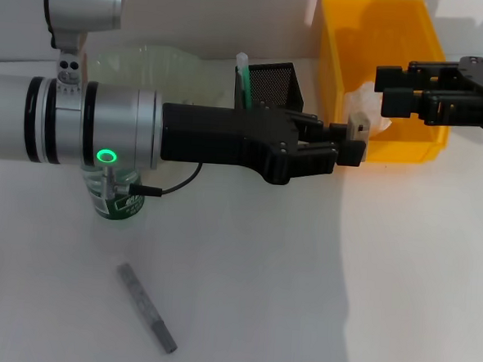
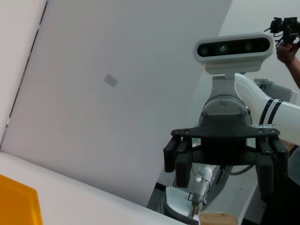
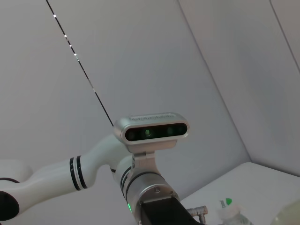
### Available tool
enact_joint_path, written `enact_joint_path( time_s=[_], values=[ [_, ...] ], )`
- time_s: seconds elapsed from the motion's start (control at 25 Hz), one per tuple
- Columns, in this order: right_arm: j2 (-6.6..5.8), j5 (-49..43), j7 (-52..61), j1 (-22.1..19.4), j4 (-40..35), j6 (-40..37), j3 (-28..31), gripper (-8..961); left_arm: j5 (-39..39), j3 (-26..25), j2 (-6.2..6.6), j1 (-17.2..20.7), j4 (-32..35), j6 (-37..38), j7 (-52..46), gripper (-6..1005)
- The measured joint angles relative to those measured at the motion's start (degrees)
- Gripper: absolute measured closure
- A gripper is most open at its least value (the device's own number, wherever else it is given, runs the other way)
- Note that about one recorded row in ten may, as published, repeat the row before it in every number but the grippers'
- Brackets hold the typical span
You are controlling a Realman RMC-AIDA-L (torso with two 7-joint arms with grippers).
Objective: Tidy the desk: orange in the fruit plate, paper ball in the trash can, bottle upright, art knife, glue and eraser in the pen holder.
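While the left gripper point(image 1: 357, 139) reaches right across the tabletop point(image 1: 300, 299), its fingers pinch the eraser point(image 1: 359, 124) just before the trash can point(image 1: 379, 74). Right gripper point(image 1: 390, 92) hovers over that bin, finger state indeterminate. Left wrist view: eraser point(image 2: 218, 218) at frame edge.

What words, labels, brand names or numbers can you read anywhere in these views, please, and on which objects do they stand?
None can be read.
The bottle has white print on its green label, too blurred to read in the head view.
The eraser, held in the left gripper, shows no legible print.
The grey art knife shows no marking.
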Motion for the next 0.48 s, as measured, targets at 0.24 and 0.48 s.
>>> enact_joint_path(
  time_s=[0.24,0.48],
  values=[
    [0.04,0.18,-0.03,-0.8,-0.78,0.21,1.94,331,-0.09,-0.98,-0.14,0.5,0.01,-1.7,2.87,670],
    [0.1,0.2,-5.47,-8.51,-0.97,0.63,11.02,331,-0.29,-1.95,-0.47,-0.02,0.06,-9.38,6.56,666]
  ],
)
